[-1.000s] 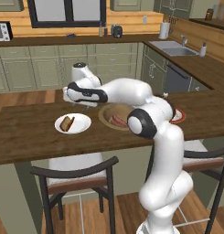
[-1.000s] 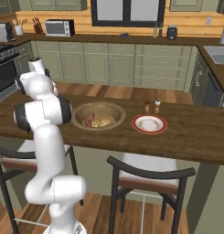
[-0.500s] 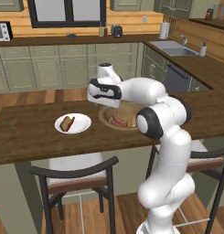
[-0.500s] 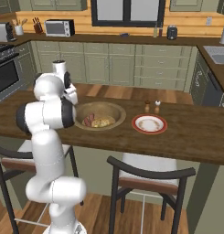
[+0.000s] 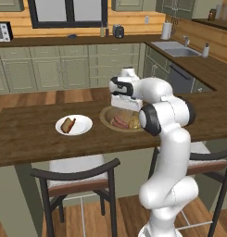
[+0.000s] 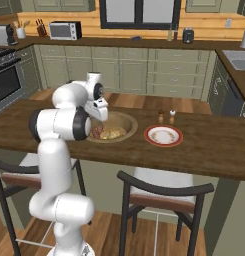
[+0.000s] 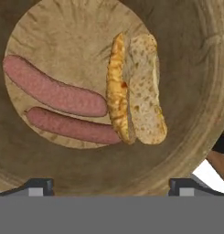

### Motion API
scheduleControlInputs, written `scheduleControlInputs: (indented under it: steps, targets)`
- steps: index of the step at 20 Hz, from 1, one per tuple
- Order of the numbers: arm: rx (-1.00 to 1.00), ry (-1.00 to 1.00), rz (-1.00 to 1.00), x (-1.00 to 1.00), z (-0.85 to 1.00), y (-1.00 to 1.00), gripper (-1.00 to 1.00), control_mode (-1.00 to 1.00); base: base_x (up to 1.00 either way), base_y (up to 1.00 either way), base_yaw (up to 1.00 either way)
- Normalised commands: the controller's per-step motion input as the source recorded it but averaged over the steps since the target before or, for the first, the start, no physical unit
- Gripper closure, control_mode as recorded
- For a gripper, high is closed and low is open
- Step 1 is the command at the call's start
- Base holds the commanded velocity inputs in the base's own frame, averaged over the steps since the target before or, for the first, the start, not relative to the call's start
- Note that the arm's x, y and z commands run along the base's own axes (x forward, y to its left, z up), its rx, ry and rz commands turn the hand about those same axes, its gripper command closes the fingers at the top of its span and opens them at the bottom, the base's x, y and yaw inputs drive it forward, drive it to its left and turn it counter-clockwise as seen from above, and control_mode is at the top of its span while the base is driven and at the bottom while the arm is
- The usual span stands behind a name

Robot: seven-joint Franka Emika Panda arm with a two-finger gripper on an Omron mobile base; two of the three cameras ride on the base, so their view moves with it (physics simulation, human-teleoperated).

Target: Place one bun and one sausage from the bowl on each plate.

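The tan wooden bowl [image 5: 104, 118] [image 6: 130, 121] [image 7: 195, 132] sits mid-counter. It holds two pink sausages [image 7: 54, 91] [image 7: 72, 127] lying side by side and a split bun [image 7: 136, 89]. My gripper [image 5: 123, 108] [image 6: 99, 113] [image 7: 111, 185] hangs right above the bowl, open, its fingertips [image 7: 40, 185] wide apart with nothing between them. Left of the bowl, the plain white plate [image 5: 83, 125] carries a brown piece of food [image 5: 67, 125]. To the bowl's right, the red-rimmed plate [image 6: 164, 135] has nothing on it that I can make out.
Salt and pepper shakers [image 6: 166, 117] stand just behind the red-rimmed plate. Dark-framed chairs [image 5: 82, 178] [image 6: 164, 192] are tucked under the counter's near edge. Bare wood stretches along the counter left of the white plate and right of the red-rimmed one.
The arm has swung from above the white plate across to the bowl, and the gripper now hangs over the bowl's food. Plates and bowl have not moved.
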Motion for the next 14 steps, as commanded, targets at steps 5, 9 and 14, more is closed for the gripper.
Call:
scheduleControlInputs:
  steps: [5,9,14]
  targets:
    - [-0.04,0.03,-0.02,0.0,-0.38,-0.92,-1.0,-1.0,0.0,0.0,0.0]
    - [-0.01,0.0,0.0,0.11,-0.38,-0.44,-1.0,-1.0,0.0,0.0,0.0]
    - [0.0,0.0,0.0,0.23,-0.33,-0.08,-1.0,-1.0,0.0,0.0,0.0]
